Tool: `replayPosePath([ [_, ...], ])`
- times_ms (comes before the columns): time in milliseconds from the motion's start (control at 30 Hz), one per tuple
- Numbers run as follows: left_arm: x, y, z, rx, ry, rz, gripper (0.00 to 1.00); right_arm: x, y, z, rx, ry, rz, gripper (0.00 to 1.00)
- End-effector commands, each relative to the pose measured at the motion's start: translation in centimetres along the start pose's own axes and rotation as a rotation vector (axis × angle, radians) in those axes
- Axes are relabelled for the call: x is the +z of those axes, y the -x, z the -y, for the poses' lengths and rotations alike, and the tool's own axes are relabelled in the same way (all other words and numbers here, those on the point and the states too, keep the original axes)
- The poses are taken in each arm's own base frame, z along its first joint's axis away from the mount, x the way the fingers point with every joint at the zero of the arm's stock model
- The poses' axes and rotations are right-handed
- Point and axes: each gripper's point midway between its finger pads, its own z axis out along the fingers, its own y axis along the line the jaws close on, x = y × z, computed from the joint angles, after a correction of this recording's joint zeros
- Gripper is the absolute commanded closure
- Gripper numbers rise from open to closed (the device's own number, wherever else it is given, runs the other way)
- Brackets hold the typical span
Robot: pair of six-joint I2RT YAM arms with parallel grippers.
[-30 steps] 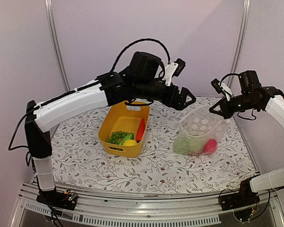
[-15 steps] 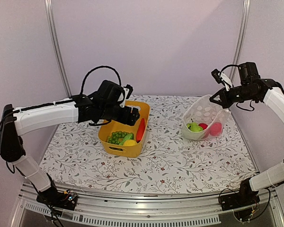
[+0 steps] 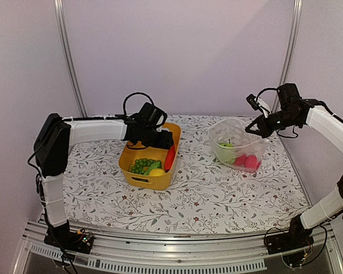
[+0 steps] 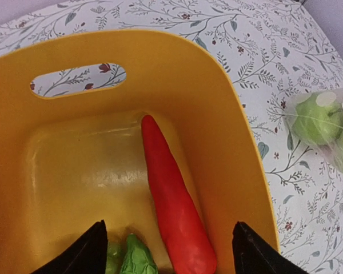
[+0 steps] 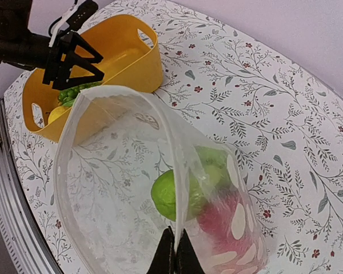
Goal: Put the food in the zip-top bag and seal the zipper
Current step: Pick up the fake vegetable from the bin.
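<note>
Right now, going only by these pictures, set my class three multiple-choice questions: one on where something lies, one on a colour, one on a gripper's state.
1. Where does the long red vegetable lie?
A) in the yellow basket
B) on the metal rail
C) on the tablecloth

2. What colour is the apple inside the zip-top bag?
A) blue
B) green
C) orange

3. How is the right gripper?
A) open over the basket
B) resting on the table
C) shut on the bag's rim

Answers:
1 A, it lies along the basket's inner wall.
2 B, green shows through the clear plastic.
3 C, its fingers are pinched together on the rim, and the bag's mouth gapes open.
</note>
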Motion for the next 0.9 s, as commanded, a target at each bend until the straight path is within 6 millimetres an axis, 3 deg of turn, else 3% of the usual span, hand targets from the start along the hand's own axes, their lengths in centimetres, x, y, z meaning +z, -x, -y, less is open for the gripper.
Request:
replayPosePath([
  [0,3.2,0.1,-1.3,-0.050,-0.012,-0.076,0.33,0.6,-2.4,-1.6,0.008,0.090,-0.037,1.00],
  [200,6.3,-1.3,-1.3,-0.102,-0.042,-0.165,0.34,0.3,-3.2,-1.8,0.007,0.084,-0.056,1.00],
  [333,7.5,-2.5,-0.8,-0.129,-0.069,-0.221,0.42,0.5,-3.5,-1.8,0.008,0.083,-0.066,1.00],
  [867,8.9,-5.1,-0.4,-0.198,-0.100,-0.321,0.48,0.5,-2.4,-2.1,0.013,0.112,-0.028,0.99],
])
